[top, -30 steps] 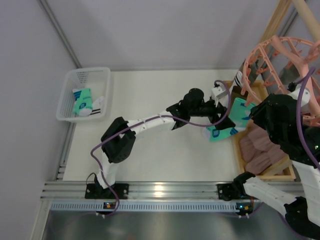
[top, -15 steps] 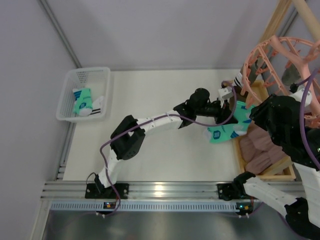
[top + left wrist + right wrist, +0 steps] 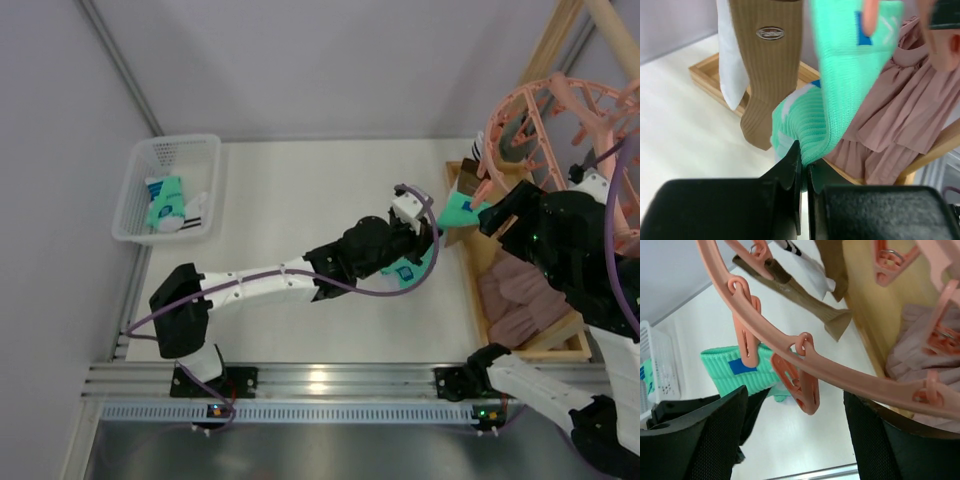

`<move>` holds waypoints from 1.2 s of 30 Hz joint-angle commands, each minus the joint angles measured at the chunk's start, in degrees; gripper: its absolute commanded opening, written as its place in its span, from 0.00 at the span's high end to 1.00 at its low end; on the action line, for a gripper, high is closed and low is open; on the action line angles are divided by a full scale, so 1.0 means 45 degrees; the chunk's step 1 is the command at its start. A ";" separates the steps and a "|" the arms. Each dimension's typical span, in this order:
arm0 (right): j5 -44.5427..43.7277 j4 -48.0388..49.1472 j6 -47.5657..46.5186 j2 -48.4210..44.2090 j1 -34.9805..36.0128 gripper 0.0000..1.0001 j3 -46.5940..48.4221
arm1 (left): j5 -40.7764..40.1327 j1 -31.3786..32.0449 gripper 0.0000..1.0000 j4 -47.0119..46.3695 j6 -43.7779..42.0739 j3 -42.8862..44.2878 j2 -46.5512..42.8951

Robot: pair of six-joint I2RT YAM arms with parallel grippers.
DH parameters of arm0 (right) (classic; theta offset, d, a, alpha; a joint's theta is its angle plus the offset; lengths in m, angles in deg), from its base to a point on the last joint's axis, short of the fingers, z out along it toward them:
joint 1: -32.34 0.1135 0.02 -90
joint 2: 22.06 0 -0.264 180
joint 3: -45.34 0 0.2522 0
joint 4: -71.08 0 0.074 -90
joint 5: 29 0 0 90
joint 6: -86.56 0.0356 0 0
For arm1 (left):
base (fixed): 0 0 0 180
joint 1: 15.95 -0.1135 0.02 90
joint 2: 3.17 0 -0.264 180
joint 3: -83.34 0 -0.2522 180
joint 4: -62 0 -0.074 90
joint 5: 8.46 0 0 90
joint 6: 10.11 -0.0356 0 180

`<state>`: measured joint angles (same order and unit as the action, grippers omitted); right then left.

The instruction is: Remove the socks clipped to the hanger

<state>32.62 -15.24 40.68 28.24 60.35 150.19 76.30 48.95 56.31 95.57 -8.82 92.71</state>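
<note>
Mint-green sock (image 3: 840, 75) w/ blue patch, brown ribbed sock (image 3: 767, 75), salmon-pink hanger (image 3: 850, 374), white basket (image 3: 128, 195)

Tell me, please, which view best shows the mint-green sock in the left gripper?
The left wrist view: the mint-green sock hangs close up, pinched in the shut left gripper. The top view shows it small and partly hidden; the right wrist view shows only its ribbed cuff at a clip.
</note>
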 commanded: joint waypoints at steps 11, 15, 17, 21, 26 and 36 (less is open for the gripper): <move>0.2597 0.0967 0.0274 0.0423 0.0065 0.29 0.1164 | -1.1782 0.3310 1.00 0.0649 -0.6452 0.1973 0.1994; 0.2245 0.0908 0.0352 0.0520 0.0084 0.31 0.1359 | -1.2800 0.3389 1.00 0.0629 -0.6512 0.2013 0.2229; 0.2070 0.0850 0.0605 0.0598 0.0065 0.34 0.1418 | -1.3462 0.3389 1.00 0.0629 -0.6532 0.2111 0.2482; 0.0918 0.0597 0.0860 0.1086 0.0065 0.37 0.1612 | -1.4420 0.3389 1.00 0.0609 -0.6765 0.2676 0.3029; 0.0038 0.0321 0.1250 0.1594 0.0065 0.39 0.1829 | -1.5456 0.3389 1.00 0.0609 -0.7215 0.3673 0.3889; -0.0548 0.0985 0.1465 0.2278 0.0065 0.42 0.1594 | -1.6043 0.3428 1.00 0.0609 -0.7352 0.4298 0.4554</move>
<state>33.10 -14.19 46.38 37.88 60.35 156.68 8.85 64.34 58.81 63.57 8.69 112.62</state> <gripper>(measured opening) 0.586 0.031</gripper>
